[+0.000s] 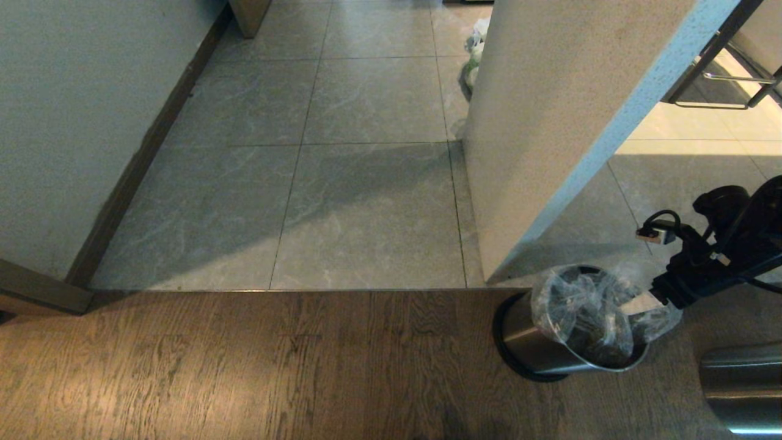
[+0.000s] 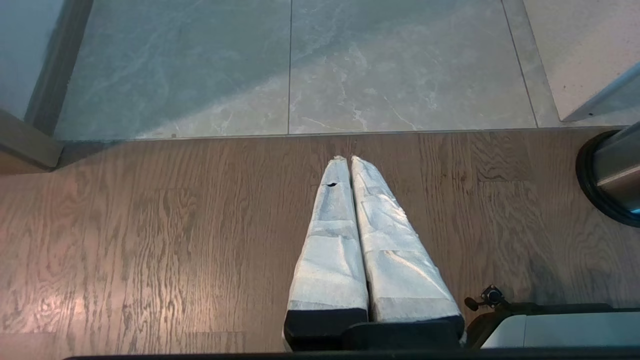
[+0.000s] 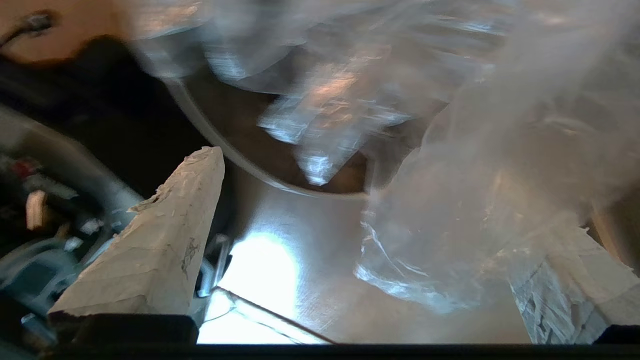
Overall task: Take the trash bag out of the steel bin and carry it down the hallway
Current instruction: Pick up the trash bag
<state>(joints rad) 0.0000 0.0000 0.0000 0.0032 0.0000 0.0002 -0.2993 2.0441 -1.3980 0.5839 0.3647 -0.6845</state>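
My head camera looks steeply down from high up, and the steel bin (image 1: 550, 342) sits low at my right, with wooden floor (image 1: 244, 366) beside it and hallway tiles (image 1: 366, 183) beyond it. The camera on my left wrist faces down and forward, well above the floor; it shares with the head view the bin's black base (image 2: 595, 185) at its edge and the seam between wood and tile. The camera on my right wrist sits very close to the bin's rim (image 3: 210, 135), filled with the trash bag (image 3: 450, 210).
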